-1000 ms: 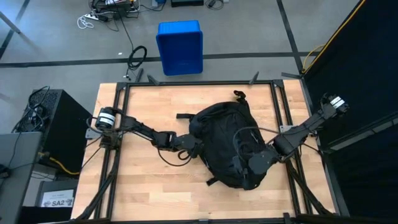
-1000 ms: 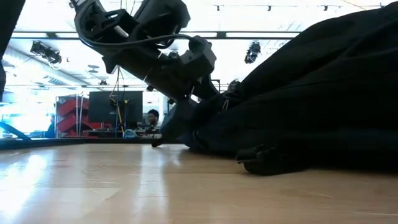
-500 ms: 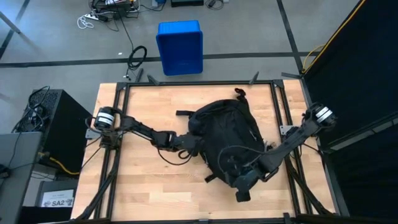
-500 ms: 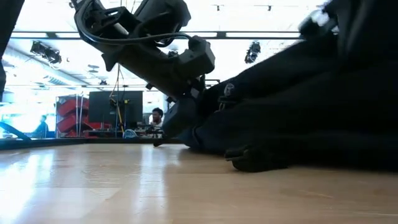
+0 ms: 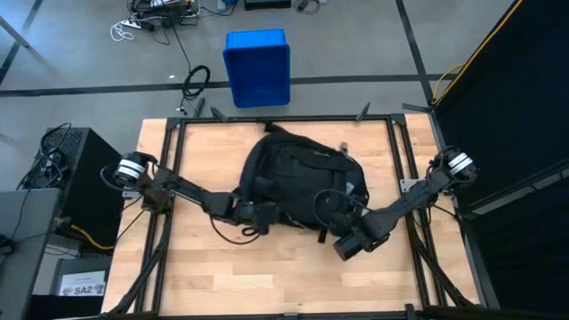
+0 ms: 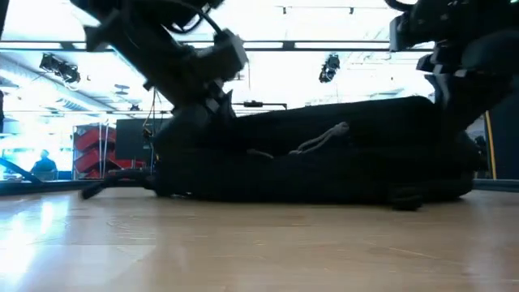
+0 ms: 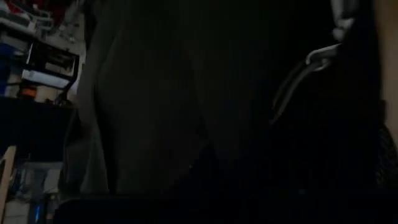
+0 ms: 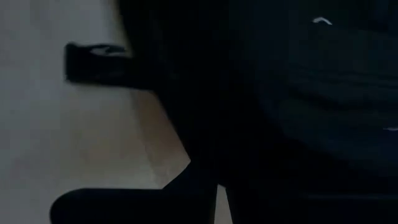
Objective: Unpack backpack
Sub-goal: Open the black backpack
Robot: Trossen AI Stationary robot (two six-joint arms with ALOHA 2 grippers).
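Backpack (image 5: 298, 178): flat on the counter (image 5: 196, 276), centre, nearer the far edge than a second ago; turned and spread wider than before.
Left gripper (image 5: 260, 213): at the pack's near-left edge; jaws pressed together after standing spread a second ago, apparently on fabric, grip itself not visible.
Right gripper (image 5: 348, 244): just off the pack's near-right corner; jaws pressed together; hold on the pack not visible.
Change: pack dragged and swung round between both arms.
Meaning: likely repositioning to reach a zip; nothing unpacked yet, pack looks closed.
Surface: pale wood planks in a black frame.
Room: grey floor, blue bin (image 5: 257, 67) beyond the far edge, cables, black cabinet on the left, dark curtain on the right.
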